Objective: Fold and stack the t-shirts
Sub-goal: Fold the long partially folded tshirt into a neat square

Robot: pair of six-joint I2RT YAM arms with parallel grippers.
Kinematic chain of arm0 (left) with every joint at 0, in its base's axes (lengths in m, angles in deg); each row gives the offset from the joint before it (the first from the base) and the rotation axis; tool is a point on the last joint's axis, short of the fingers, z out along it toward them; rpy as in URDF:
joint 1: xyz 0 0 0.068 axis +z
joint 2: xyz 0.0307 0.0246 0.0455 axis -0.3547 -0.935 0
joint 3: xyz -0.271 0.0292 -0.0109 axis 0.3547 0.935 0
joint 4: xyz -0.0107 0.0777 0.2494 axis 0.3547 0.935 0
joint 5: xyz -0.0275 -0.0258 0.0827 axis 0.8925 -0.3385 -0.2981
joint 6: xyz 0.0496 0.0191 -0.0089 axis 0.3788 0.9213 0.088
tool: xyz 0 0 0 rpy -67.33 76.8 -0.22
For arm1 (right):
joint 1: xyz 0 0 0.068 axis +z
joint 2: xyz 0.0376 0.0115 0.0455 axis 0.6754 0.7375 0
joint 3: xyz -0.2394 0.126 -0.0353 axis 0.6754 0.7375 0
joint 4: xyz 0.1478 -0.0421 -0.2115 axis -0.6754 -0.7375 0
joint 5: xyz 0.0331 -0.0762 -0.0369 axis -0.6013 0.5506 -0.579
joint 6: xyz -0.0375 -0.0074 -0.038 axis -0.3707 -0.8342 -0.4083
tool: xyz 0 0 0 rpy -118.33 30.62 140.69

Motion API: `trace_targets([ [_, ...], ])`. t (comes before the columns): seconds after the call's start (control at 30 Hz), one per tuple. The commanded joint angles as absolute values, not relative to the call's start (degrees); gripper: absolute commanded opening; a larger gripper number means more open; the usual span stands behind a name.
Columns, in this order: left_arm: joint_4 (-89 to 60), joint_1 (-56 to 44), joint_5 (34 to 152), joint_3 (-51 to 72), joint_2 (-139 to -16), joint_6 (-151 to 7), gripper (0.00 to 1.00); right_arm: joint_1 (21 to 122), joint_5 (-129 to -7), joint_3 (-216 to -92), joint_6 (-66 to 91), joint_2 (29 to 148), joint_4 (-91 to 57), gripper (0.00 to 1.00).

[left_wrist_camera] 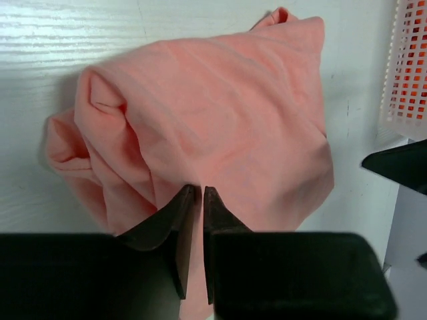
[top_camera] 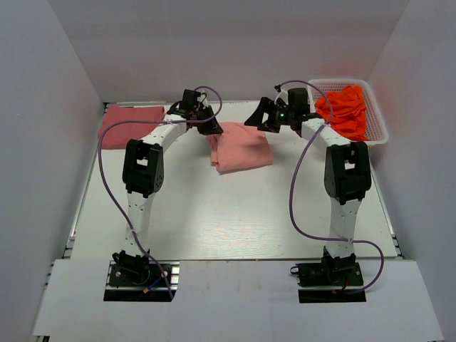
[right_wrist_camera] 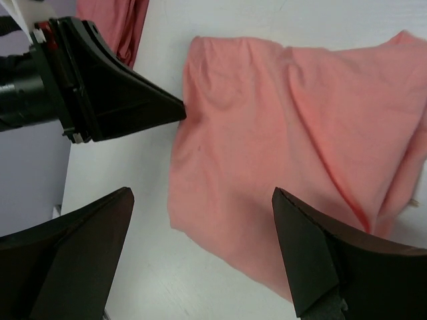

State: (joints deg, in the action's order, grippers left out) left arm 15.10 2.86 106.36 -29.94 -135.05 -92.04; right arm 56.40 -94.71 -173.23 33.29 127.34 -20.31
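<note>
Fabric at far left: the rose-red t-shirt (top_camera: 128, 122) lies folded flat by the back left corner of the table (top_camera: 214, 221). Next, the left gripper (top_camera: 209, 127) has its jaws all but closed, apparently pinching the far left corner of the salmon-pink t-shirt (top_camera: 241, 148). That shirt sits roughly folded and a bit rumpled, mid-table toward the back. The right gripper (top_camera: 265, 117) hovers just beside it, spread wide and empty. Far right, a white basket (top_camera: 377, 132) holds orange-red garments (top_camera: 345, 107). The pink tee looks light, limp and likely to sag or unfold when lifted. I would grip through all layers at an edge, ideally at two points.
</note>
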Motion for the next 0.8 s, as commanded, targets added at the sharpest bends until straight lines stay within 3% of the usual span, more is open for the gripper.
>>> trace_targets([
  [0.0,9.4,3.72,108.78,-29.0,-131.04,-92.63,0.22,56.81,-97.74,-170.55,33.31,128.7,-16.92,0.9],
  [0.07,7.46,3.72,110.29,-29.0,-130.43,-93.77,0.16,56.64,-98.0,-166.68,34.62,128.71,-13.06,0.9],
  [0.17,6.92,3.72,107.39,-29.0,-129.72,-94.39,0.0,56.81,-98.44,-164.56,35.33,129.23,-11.99,0.9],
  [0.4,8.42,4.34,105.1,-25.67,-130.33,-93.86,0.0,56.64,-98.79,-163.85,34.9,129.67,-11.72,0.9],
  [0.5,4.91,4.34,109.23,-25.66,-131.03,-93.86,0.0,56.9,-99.14,-164.38,34.46,130.73,-12.52,0.9],
  [0.6,9.89,3.63,106.07,-30.22,-133.67,-95.0,0.0,56.81,-99.41,-163.41,34.55,131.08,-12.26,0.9],
  [0.77,11.23,5.48,103.52,-27.77,-136.57,-96.32,0.0,56.64,-99.24,-161.22,34.72,130.9,-11.99,0.9],
])
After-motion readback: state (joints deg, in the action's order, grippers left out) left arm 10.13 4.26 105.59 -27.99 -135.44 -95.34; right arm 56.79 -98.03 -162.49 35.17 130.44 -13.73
